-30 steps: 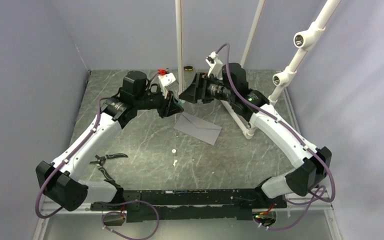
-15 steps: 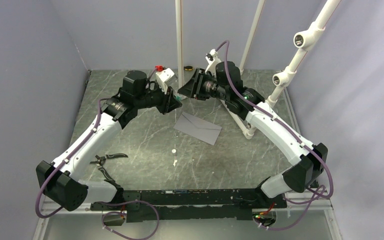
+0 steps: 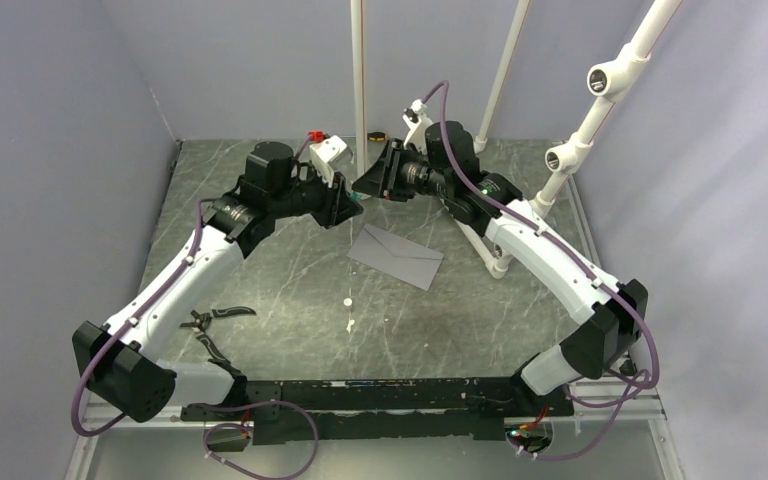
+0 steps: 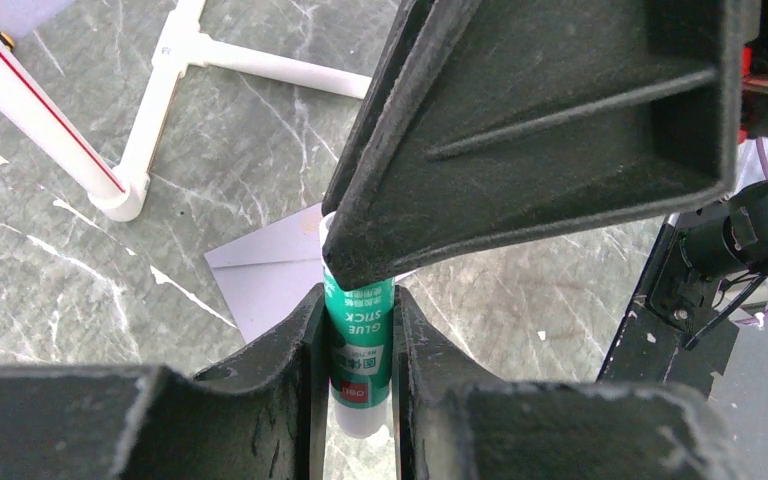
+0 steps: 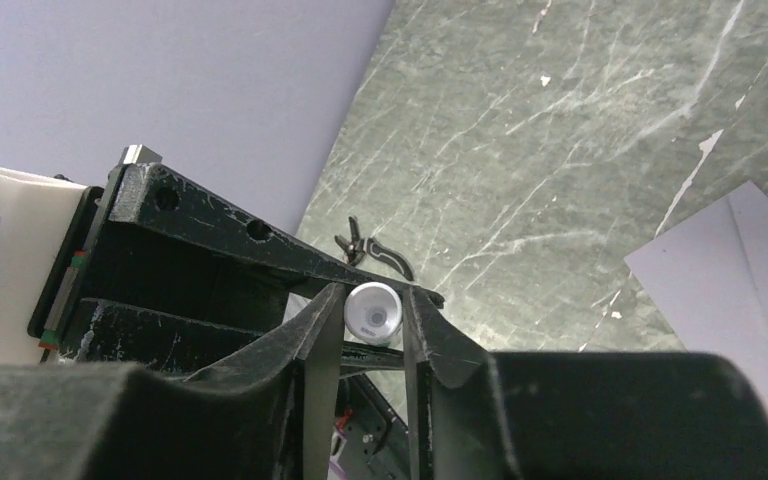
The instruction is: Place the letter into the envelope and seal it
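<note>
Two arms meet over the upper middle of the top view, above the far part of the table (image 3: 290, 280). Since a second ago the right arm has swung a little toward the upper left, bringing its wrist up against the left one. The right fingers (image 5: 322, 322), wide then, have narrowed onto the white twist base of the glue stick (image 4: 360, 345). The left fingers (image 4: 307, 335) are unchanged, set narrow with one on each side of the stick's green-labelled body. With both ends gripped, the next move is probably twisting the base, which would put the job at the sealing stage.

The envelope (image 3: 397, 255) lies flat and grey just below the two wrists in the top view, apart from both, and it has not shifted. Its flap is folded down. The tan letter shows in no view, so it is likely already inside, though nothing confirms that.

Pale lilac walls close in three sides, and white pipes (image 3: 359, 70) rise at the far edge. The table is green-grey with a marbled pattern. A black tool (image 3: 215, 320) lies at its lower left, and two small white bits (image 3: 348, 302) sit below the envelope.
</note>
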`<action>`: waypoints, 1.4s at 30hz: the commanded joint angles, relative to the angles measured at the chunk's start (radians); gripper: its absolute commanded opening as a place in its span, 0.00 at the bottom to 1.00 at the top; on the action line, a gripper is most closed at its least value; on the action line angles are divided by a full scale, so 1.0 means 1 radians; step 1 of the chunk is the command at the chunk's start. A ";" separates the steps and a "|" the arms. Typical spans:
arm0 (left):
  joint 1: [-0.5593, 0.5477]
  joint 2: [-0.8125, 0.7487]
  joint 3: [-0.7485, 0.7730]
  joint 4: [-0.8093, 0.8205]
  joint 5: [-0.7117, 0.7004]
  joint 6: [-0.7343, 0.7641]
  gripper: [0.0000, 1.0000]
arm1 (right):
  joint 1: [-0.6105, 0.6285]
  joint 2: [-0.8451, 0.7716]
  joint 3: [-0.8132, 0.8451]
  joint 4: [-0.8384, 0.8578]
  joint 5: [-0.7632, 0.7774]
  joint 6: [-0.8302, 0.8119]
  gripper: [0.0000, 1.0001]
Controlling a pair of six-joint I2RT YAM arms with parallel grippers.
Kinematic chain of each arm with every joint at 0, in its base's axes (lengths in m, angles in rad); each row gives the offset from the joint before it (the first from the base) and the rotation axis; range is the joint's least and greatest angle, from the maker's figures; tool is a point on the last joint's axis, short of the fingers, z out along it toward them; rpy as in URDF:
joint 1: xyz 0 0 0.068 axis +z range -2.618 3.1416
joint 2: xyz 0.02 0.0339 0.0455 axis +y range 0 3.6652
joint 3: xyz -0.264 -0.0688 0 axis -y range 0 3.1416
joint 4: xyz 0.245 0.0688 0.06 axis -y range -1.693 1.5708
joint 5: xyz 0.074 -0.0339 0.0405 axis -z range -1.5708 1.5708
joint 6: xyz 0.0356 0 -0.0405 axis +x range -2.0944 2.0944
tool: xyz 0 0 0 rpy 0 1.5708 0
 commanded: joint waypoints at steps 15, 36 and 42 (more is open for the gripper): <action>-0.002 -0.071 0.171 -0.130 0.630 0.074 0.02 | -0.073 -0.200 -0.080 0.357 -0.703 -0.477 0.00; -0.002 -0.051 0.085 0.104 0.000 -0.064 0.02 | 0.021 -0.041 0.186 -0.021 0.207 -0.083 0.76; -0.002 -0.043 0.072 0.125 -0.037 -0.115 0.02 | 0.060 0.028 0.276 -0.133 0.266 -0.107 0.76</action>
